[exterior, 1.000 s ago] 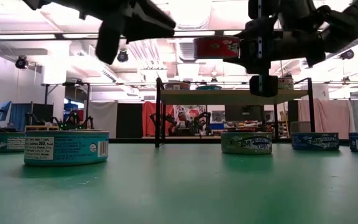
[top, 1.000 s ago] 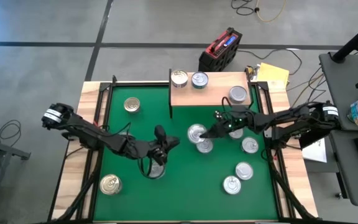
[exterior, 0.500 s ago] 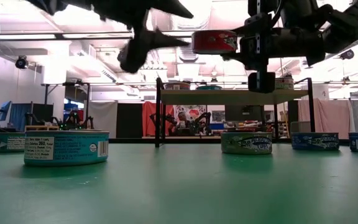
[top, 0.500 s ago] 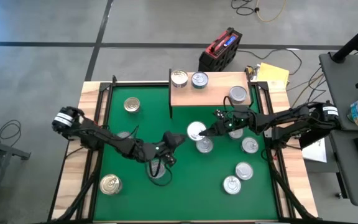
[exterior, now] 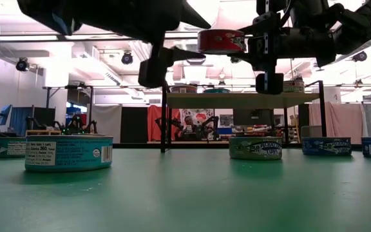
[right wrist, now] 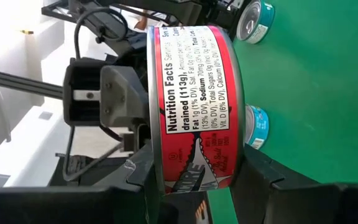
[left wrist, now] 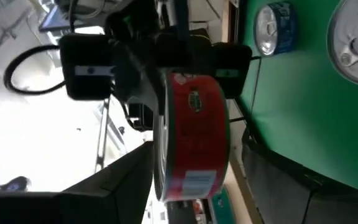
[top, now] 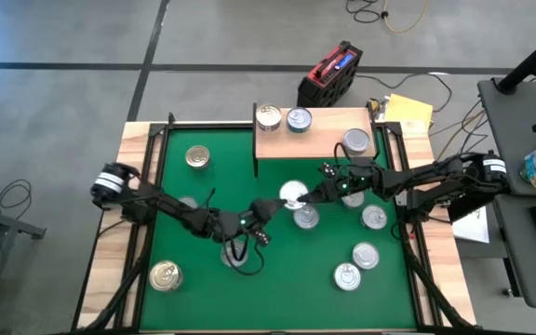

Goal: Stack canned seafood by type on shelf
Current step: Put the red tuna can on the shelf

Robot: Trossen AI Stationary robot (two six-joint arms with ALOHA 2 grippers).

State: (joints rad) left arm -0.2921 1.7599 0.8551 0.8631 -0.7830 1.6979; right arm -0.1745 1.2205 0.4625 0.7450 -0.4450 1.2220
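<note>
My right gripper (top: 300, 197) is shut on a red-labelled tin of canned seafood (exterior: 221, 40), high above the green mat near the shelf's front. My left gripper (top: 272, 220) stands open just left of that tin. In the left wrist view the tin (left wrist: 194, 134) sits between its fingers, and I cannot tell whether they touch it. The shelf (top: 328, 141), a light-wood board on black legs at the mat's far side, carries three tins (top: 299, 119). Several more tins rest on their bases on the mat (top: 366, 255). My right gripper pinches the red tin between its two fingers, one finger on the lid (right wrist: 149, 163) and the other under the base (right wrist: 242, 163). It comes in level from the table's right. The tin is lifted clear, level, with its lid up.
Tins lie scattered on the mat: two at the left (top: 197, 156) (top: 165, 274), one just below the held tin (top: 305, 218), one under my left arm (top: 235, 258), and four more at the right. A wooden border (top: 133, 186) and black rails frame the mat. A red case (top: 328, 74) lies beyond the shelf.
My left gripper has moved toward the table's right edge, up to the held tin, and has opened on the way. My right gripper has kept its hold and raised the tin slightly.
</note>
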